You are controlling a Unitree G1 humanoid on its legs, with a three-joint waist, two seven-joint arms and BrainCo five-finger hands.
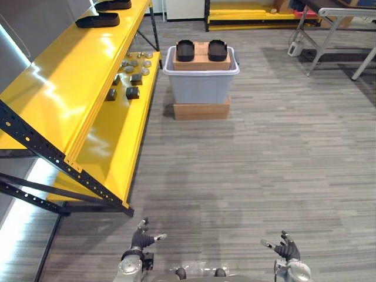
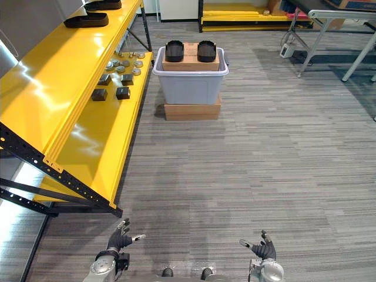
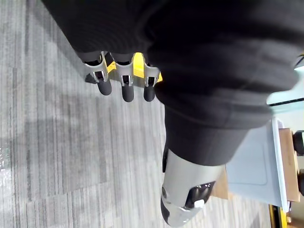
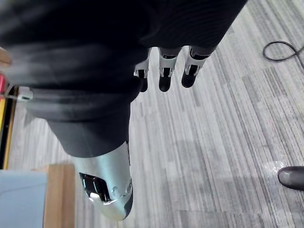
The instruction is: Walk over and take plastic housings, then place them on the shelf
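Grey carpet stretches ahead. At twelve o'clock two black plastic housings rest atop a grey plastic bin, likely raised for reach; yellow metal shelf at ten o'clock. Left hand and right hand hang open, empty.

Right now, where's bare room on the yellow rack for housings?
Top shelf: bare from the two housings at its far end all the way to the near end. Lower shelf: the near half is bare, this side of the small parts. Crowded: the lower shelf's far end, among those parts.
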